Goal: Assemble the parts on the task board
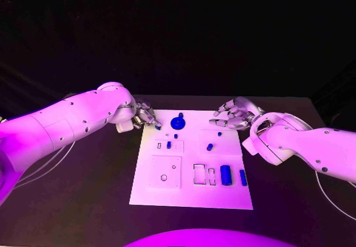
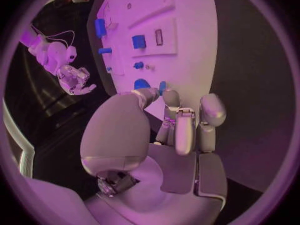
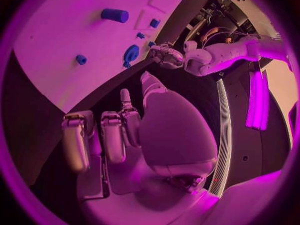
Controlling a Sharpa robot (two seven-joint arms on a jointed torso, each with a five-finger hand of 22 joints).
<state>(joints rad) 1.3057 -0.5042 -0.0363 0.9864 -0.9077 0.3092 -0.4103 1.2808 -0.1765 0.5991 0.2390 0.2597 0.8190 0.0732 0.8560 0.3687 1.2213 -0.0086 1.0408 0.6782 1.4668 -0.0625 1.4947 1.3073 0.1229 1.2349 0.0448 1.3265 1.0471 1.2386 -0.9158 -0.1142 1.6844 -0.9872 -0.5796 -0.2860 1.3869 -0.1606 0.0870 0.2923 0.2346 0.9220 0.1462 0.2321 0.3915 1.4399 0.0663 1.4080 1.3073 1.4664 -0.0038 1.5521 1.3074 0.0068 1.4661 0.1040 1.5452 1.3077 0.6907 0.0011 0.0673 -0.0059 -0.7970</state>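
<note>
Black tabletop is carrying the white task board (image 1: 191, 193) at its middle, long sides running toward the robot. Blue parts are sitting across it: a round disc part (image 1: 178, 123) near the far edge, small pegs (image 1: 209, 147) in the middle band, and two upright blocks (image 1: 226, 175) by the near right corner, beside open rectangular slots (image 1: 199, 174). Reaching in at the far left corner of the board, the left hand (image 1: 141, 117) is pinching a small blue piece (image 1: 157, 126) at its fingertips, just beside the disc part; the left wrist view is showing that piece (image 2: 162, 87) against one finger. Over the far right corner, the right hand (image 1: 236, 113) is hovering with fingers loosely curled and apart, holding nothing. Judging from this, the likely trouble is the small piece slipping or tilting in so light a pinch, or the fingers knocking the disc part as the piece travels to its seat. Nearby pegs are crowding the middle of the board and could be toppled by a low pass, while the right hand is standing close enough to block any move across the far edge.
</note>
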